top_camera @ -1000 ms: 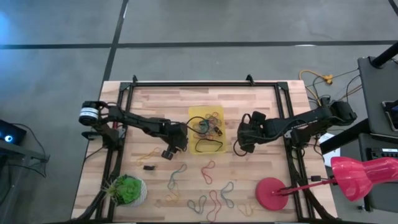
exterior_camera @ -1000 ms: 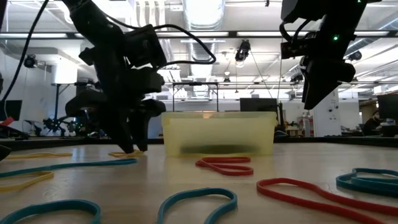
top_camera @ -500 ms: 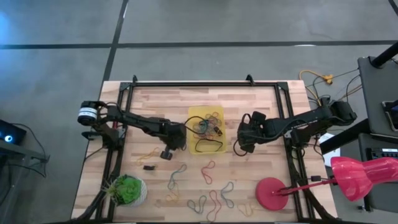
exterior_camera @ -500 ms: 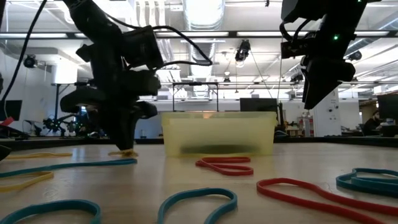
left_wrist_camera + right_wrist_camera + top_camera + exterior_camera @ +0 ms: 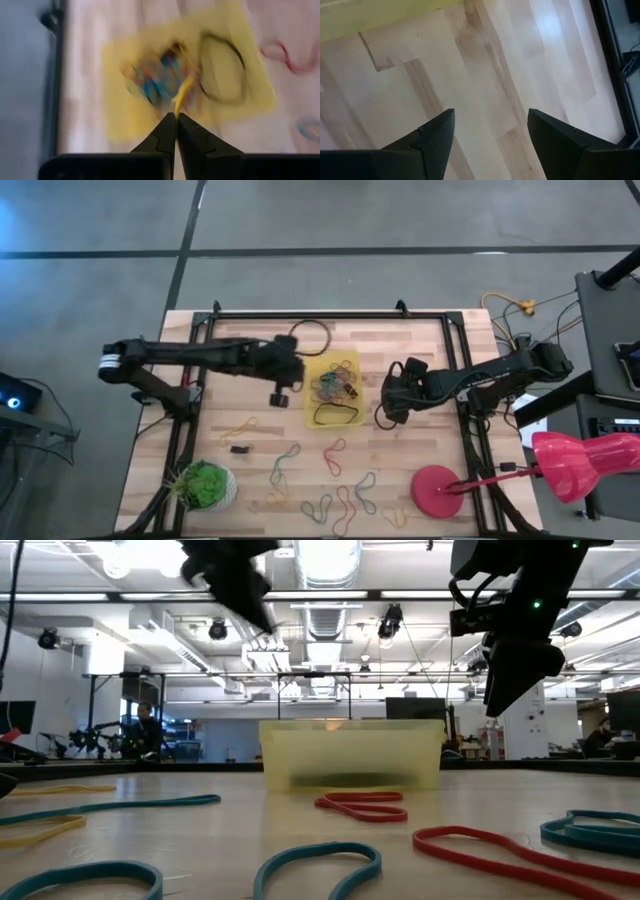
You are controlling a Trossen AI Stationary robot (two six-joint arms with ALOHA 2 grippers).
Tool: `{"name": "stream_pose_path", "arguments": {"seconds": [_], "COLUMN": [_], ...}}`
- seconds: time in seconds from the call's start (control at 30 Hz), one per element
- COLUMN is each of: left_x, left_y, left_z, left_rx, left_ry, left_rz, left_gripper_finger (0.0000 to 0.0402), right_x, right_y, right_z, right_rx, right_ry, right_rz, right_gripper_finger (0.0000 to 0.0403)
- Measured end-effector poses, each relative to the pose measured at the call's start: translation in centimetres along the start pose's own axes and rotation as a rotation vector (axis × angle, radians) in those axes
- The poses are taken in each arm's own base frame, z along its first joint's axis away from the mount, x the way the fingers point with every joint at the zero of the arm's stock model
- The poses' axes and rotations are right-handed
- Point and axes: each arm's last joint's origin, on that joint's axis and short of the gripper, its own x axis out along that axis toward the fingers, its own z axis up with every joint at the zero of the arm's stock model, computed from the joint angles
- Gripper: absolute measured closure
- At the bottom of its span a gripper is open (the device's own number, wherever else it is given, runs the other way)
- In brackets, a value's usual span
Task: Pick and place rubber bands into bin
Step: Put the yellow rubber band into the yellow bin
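Note:
My left gripper [image 5: 279, 396] is raised high over the table by the bin's left side and is shut on a yellow rubber band [image 5: 182, 96]. In the left wrist view the yellow bin [image 5: 150, 90] lies blurred beyond the fingertips, with several coloured bands [image 5: 335, 380] and a black one [image 5: 335, 415] inside. More rubber bands lie flat on the wood: a red one [image 5: 335, 455], a teal one [image 5: 285, 462] and a yellow one [image 5: 238, 427]. My right gripper [image 5: 490, 131] hangs open to the right of the bin [image 5: 320, 402], over bare wood. My left gripper pinches the yellow rubber band between its two shut fingertips [image 5: 175, 122]. A short yellow strand [image 5: 183, 92] sticks out past the tips. The band is lifted clear of the table, beside the bin. How many strands are caught, I cannot tell.
A green plant ball [image 5: 205, 485] stands at the near left corner and a round red disc [image 5: 437, 490] at the near right. A small black piece [image 5: 238, 448] lies left of the bands. Several bands [image 5: 340, 505] lie along the near edge. Black rails [image 5: 330, 315] frame the table.
My left gripper has shut on a yellow band lying on the table left of the bin. It has then risen high and gone toward the far edge and the bin, lifting the band clear.

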Motion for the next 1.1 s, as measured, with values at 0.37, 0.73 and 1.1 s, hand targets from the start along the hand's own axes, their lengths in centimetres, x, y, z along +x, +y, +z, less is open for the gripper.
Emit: {"name": "stream_pose_path", "arguments": {"seconds": [0.37, 0.73, 1.1], "left_x": [6.5, 7.2, 7.5], "left_y": [2.1, 2.6, 3.2], "left_z": [3.7, 5.4, 4.8], "left_rx": [0.141, 0.143, 0.093], "left_ry": [-0.002, -0.151, -0.091], "left_rz": [-0.132, -0.080, -0.001], "left_gripper_finger": [0.0401, 0.0401, 0.0399], "right_x": [0.0, 0.0, 0.0], "right_y": [0.0, 0.0, 0.0], "right_z": [0.1, 0.1, 0.1], "right_rx": [0.067, 0.112, 0.096], "right_ry": [-0.008, -0.005, -0.007], "right_rz": [0.000, 0.007, 0.004], "right_gripper_finger": [0.0165, 0.0165, 0.0165]}}
